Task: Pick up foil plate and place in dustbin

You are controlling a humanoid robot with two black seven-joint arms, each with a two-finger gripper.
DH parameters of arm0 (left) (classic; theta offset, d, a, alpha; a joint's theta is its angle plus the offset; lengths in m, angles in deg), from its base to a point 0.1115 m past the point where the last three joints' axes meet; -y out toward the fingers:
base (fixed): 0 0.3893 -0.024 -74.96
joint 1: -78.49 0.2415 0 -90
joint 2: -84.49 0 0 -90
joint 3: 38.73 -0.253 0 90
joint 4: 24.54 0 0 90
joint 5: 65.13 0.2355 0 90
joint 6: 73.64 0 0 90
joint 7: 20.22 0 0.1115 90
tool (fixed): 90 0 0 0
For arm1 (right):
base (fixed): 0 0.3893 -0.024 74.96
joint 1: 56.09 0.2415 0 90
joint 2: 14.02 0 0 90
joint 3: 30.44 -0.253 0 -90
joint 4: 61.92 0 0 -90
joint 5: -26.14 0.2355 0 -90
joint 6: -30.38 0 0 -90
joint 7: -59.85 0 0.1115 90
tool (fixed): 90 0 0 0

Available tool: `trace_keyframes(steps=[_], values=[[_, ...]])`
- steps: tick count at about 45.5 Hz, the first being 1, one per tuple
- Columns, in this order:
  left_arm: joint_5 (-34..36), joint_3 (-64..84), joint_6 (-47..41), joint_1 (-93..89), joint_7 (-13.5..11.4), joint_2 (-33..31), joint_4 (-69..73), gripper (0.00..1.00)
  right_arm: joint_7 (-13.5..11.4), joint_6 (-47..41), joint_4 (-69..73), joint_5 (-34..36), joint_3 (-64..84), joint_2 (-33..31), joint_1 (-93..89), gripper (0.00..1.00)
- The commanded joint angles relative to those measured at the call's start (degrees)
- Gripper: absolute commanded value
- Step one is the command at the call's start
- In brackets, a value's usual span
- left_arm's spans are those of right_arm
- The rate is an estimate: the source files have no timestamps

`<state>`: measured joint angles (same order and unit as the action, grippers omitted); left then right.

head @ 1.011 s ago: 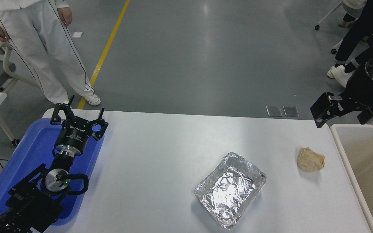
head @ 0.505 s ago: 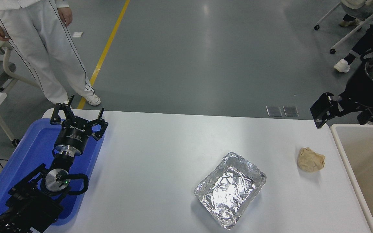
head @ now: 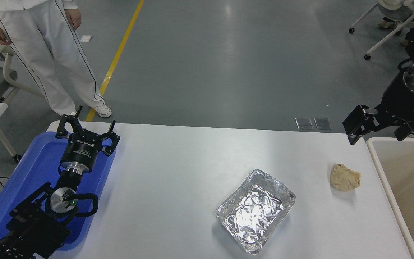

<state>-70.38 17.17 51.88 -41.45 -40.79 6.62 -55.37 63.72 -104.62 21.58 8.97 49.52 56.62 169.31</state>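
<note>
The foil plate, a shallow crinkled silver tray, lies empty on the white table right of centre, near the front. At the right edge stands the cream dustbin, its beige inside showing. My right gripper hangs above the table's far right corner, just left of the dustbin's far rim and well away from the foil plate; it holds nothing that I can see. My left gripper is parked open over the blue tray at the lower left.
A crumpled tan paper ball lies between the foil plate and the dustbin. A flat blue tray covers the table's left end. A person in white trousers stands beyond the far left corner. Wheeled chair legs show at top right.
My right arm has shifted very slightly down and left. A person's dark legs and white shoes at the top right have moved out of view. The foil plate and the left arm are unchanged.
</note>
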Motion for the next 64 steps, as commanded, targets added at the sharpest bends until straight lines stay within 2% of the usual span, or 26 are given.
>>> trace_keyframes(steps=[1, 15, 20, 29, 34, 46, 56, 60, 64], values=[[-0.02, 0.00, 0.00, -0.04, 0.01, 0.00, -0.03, 1.00, 0.00, 0.00, -0.10, 0.03, -1.91, -1.73, -1.10, 1.00], [0.06, 0.00, 0.00, -0.04, 0.01, 0.00, -0.03, 1.00, 0.00, 0.09, -0.18, 0.03, -5.77, -2.17, -11.82, 1.00], [0.06, 0.00, 0.00, 0.05, 0.01, 0.00, -0.03, 1.00, 0.00, 6.23, -0.18, 0.03, -7.36, -2.17, -15.25, 1.00], [-0.02, 0.00, 0.00, -0.04, 0.01, 0.00, 0.06, 1.00, 0.00, 24.50, -0.45, 1.44, -7.27, -1.82, -22.28, 0.99], [0.06, 0.00, 0.00, 0.05, -0.08, 0.00, -0.03, 1.00, 0.00, 29.61, -0.62, 1.70, -8.06, -1.65, -26.23, 0.99], [-0.02, 0.00, 0.00, -0.04, 0.01, 0.00, -0.03, 1.00, -0.26, 30.06, -4.14, 0.21, -12.72, 0.63, -35.38, 1.00], [0.07, 0.00, 0.00, -0.04, 0.01, 0.00, -0.03, 1.00, -0.26, 29.36, -3.35, 2.31, -14.65, 1.34, -38.37, 1.00], [0.06, 0.00, 0.00, -0.04, 0.01, 0.00, -0.03, 1.00, -0.35, 26.73, -2.38, 5.56, -14.65, 1.08, -38.19, 0.99], [-0.02, 0.00, 0.00, -0.04, 0.01, 0.00, -0.03, 1.00, -0.35, 24.35, -2.47, 12.23, -14.65, 0.90, -38.10, 0.99]])
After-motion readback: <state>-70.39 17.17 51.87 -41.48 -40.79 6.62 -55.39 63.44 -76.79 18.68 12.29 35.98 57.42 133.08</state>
